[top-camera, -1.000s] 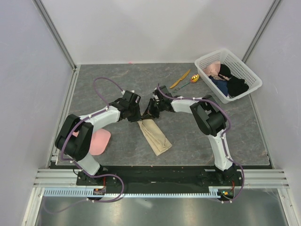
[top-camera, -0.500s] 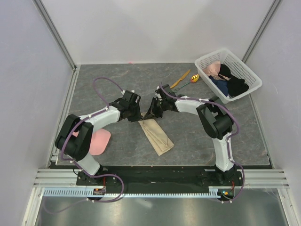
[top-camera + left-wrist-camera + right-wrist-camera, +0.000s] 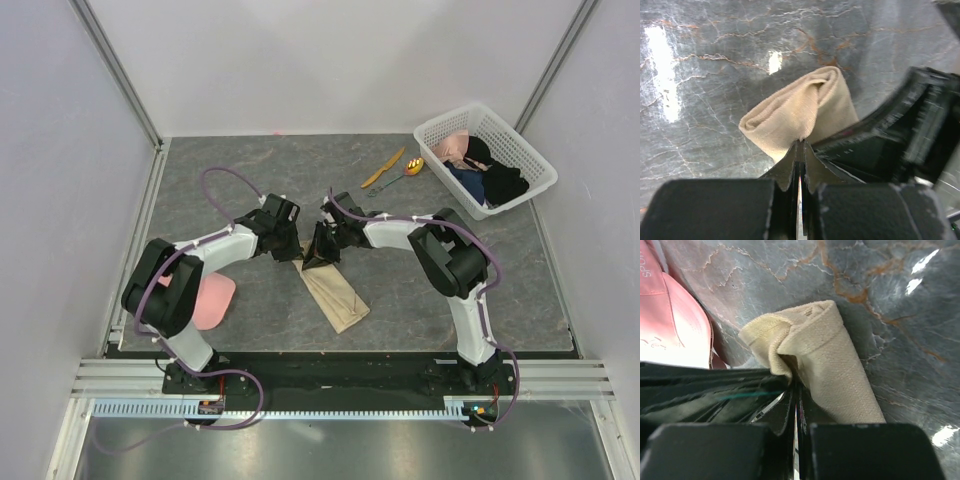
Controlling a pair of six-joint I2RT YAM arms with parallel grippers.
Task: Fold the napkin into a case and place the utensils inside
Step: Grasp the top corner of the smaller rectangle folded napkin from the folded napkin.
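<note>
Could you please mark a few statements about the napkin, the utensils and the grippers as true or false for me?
1. The left gripper and right gripper are both shut on the napkin. True.
2. The knife and spoon are tucked inside the napkin. False: they lie on the table beside the basket.
3. The pink cap sits in the basket. False: it lies on the table near the left arm.
4. The napkin is folded into a narrow strip. True.
</note>
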